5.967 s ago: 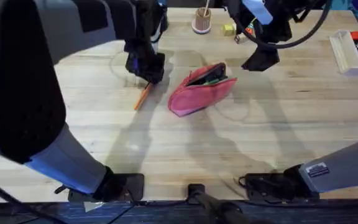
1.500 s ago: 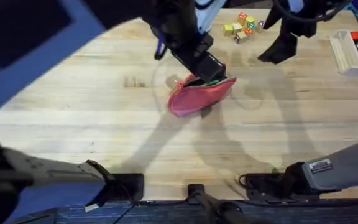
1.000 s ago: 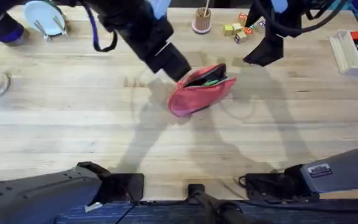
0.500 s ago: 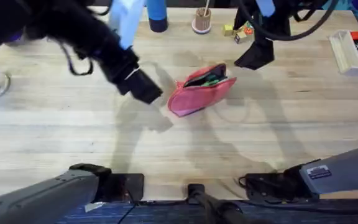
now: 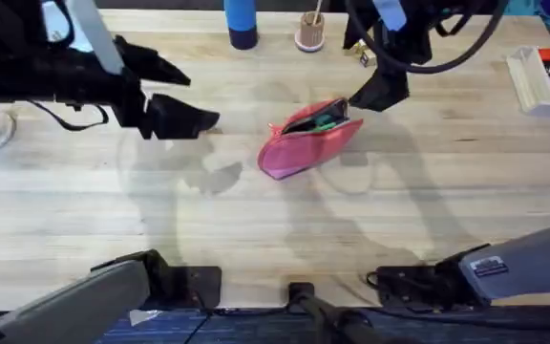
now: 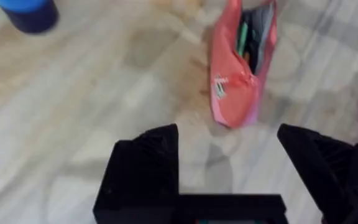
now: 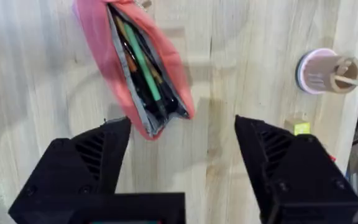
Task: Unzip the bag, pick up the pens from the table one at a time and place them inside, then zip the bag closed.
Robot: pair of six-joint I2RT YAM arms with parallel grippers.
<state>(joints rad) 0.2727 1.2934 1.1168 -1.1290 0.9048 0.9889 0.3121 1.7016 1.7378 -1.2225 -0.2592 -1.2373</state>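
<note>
Bag first: the soft pink-red fabric pencil pouch [image 5: 307, 138] lies mid-table on the light wooden plank tabletop [image 5: 275, 239], zipper gaping, with the bright green pen [image 7: 143, 64] and the orange pen [image 7: 124, 37] tucked inside its dark lining. Left gripper [image 5: 194, 121] hangs well off to the side, fingers spread and empty. Right gripper [image 7: 182, 146] hovers just beside the pouch's open end, jaws wide, holding nothing. Only zipping looks left. The danger: nothing pins that limp fabric, so a tug on the slider could drag the whole pouch or spill the pens.
</note>
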